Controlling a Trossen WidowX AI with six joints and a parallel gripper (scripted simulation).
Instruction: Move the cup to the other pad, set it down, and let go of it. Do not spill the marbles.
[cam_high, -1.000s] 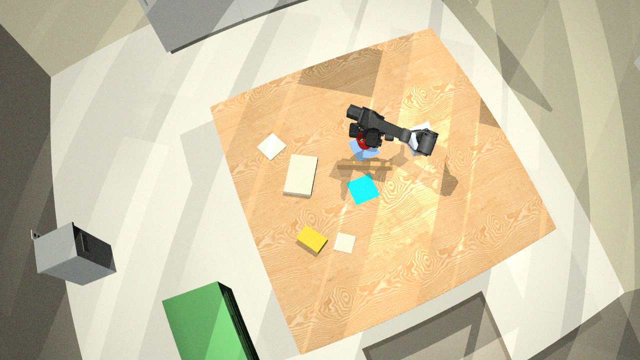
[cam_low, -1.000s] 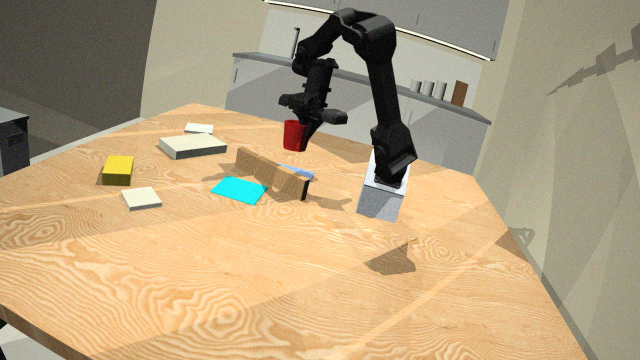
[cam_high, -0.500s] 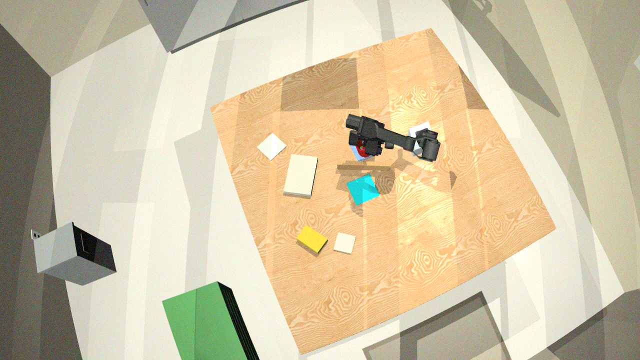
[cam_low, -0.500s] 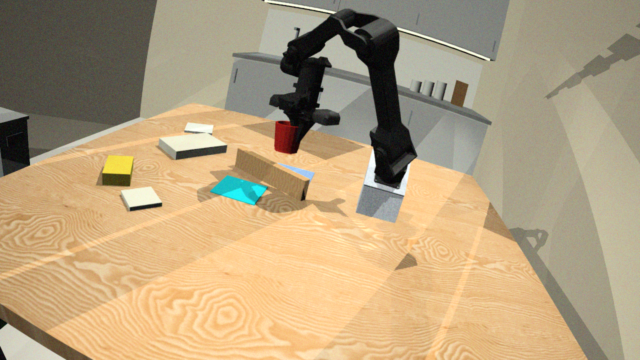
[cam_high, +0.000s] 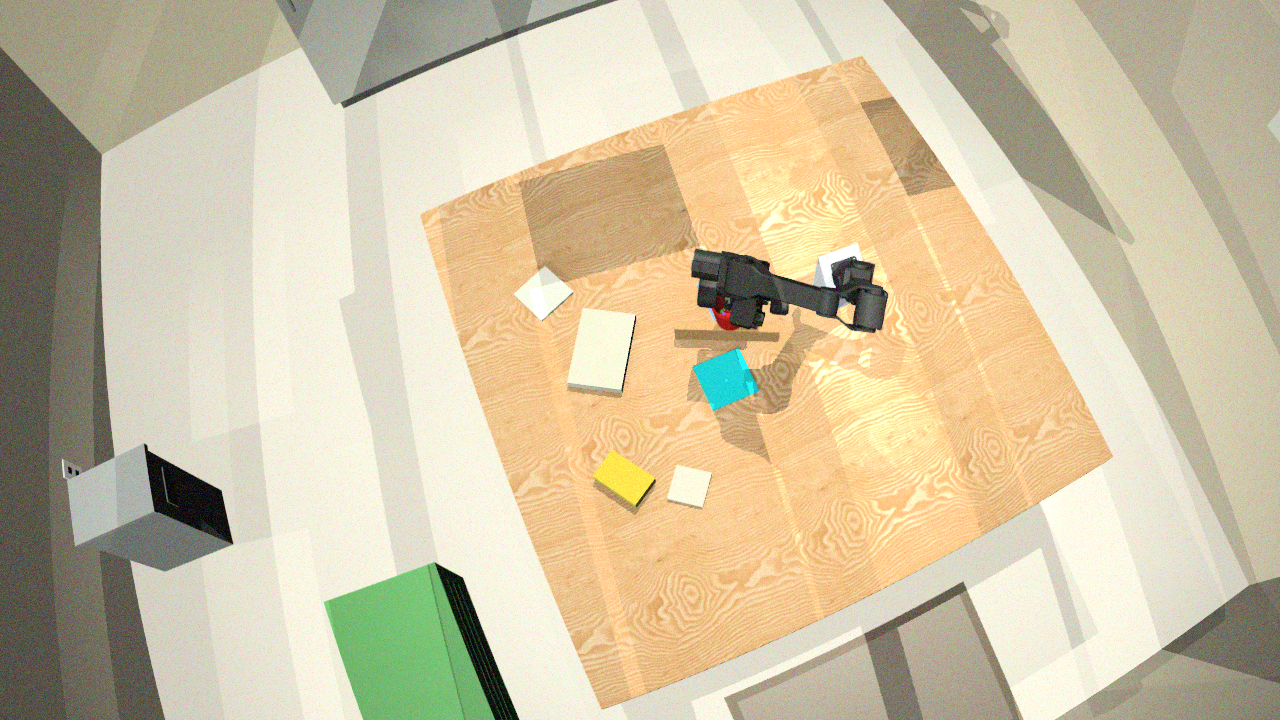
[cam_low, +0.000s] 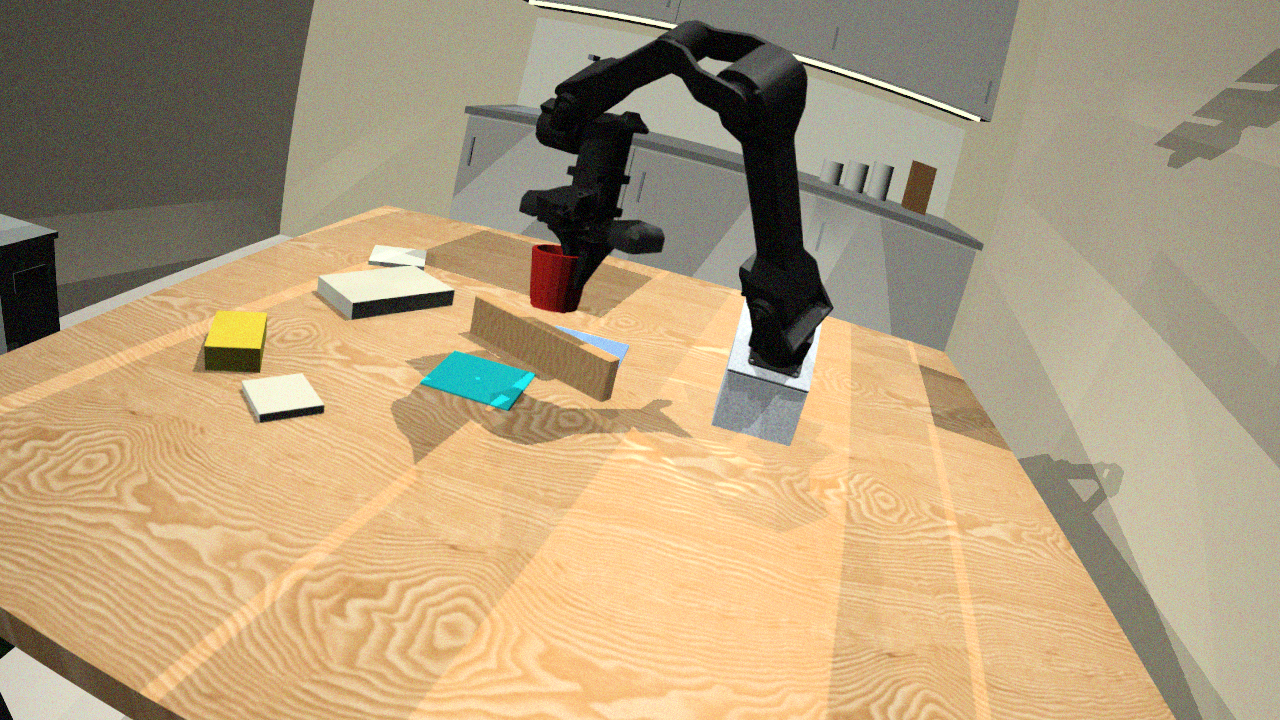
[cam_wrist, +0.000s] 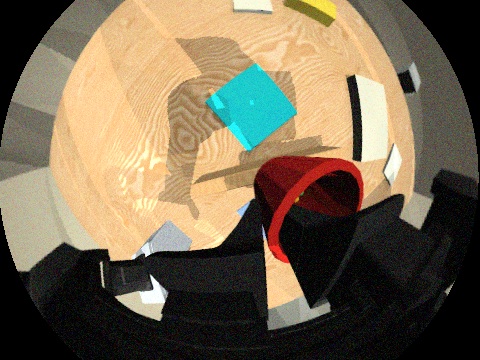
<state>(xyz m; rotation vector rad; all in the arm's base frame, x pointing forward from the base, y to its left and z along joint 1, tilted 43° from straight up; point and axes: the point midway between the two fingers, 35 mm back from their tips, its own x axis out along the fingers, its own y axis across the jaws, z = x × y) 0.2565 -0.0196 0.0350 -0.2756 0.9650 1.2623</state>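
The red cup (cam_high: 729, 322) (cam_low: 552, 279) (cam_wrist: 280, 184) is held in the air, nearly upright, behind the wooden barrier. My gripper (cam_low: 575, 273) (cam_wrist: 261, 202) is shut on the cup's wall, one finger inside the cup and one outside. Small marbles (cam_wrist: 299, 196), green and yellow, show inside the cup in the wrist view. The blue pad (cam_low: 601, 342) (cam_wrist: 243, 209) lies on the same side of the barrier as the cup, mostly hidden. The cyan pad (cam_high: 725, 379) (cam_low: 478, 379) (cam_wrist: 252, 107) lies bare on the barrier's other side.
The low wooden barrier (cam_high: 726, 335) (cam_low: 541, 347) stands between the pads. A large cream block (cam_high: 604, 349) (cam_low: 384, 286) (cam_wrist: 371, 117), a yellow block (cam_high: 624, 478) (cam_low: 236, 338) and two pale tiles (cam_high: 690, 486) (cam_high: 543, 292) lie farther from the arm's base.
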